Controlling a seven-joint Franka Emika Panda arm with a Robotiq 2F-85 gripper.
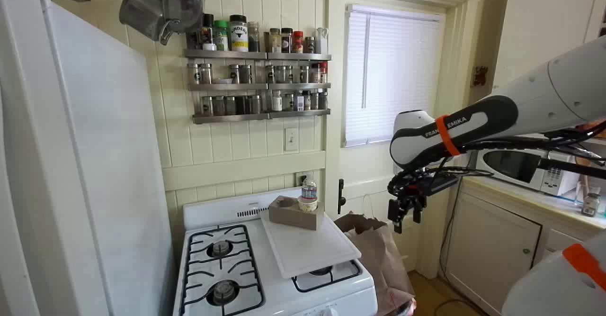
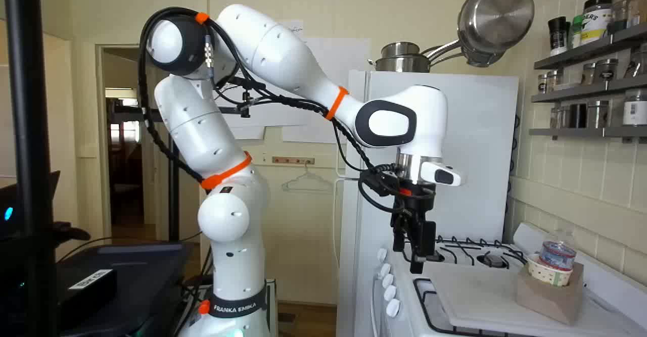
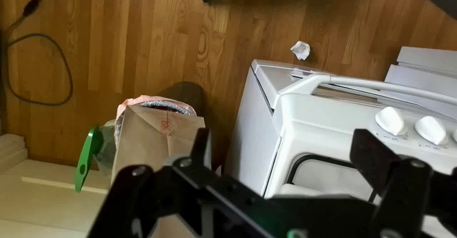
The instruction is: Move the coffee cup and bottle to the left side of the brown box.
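Note:
The brown box (image 1: pixel 294 218) lies on a white board at the back of the stove; it also shows in an exterior view (image 2: pixel 543 296). The coffee cup (image 1: pixel 308 205), pale and patterned, sits upright at the box's right end in an exterior view; it also shows in an exterior view (image 2: pixel 548 274). The clear bottle (image 1: pixel 309 190) with a blue and red label (image 2: pixel 557 255) rises from the cup; its lower part is hidden. My gripper (image 1: pixel 407 220) hangs fingers down, apart from them all. In the wrist view my gripper (image 3: pixel 281 138) is open and empty.
The white board (image 1: pixel 315 252) covers the right burners of the white stove (image 2: pixel 404 281). A brown paper bag (image 1: pixel 381 264) stands beside the stove, also in the wrist view (image 3: pixel 153 134). Spice shelves (image 1: pixel 260 86) and hanging pots (image 2: pixel 495 16) are on the wall. A fridge (image 2: pixel 470 165) stands beyond the stove.

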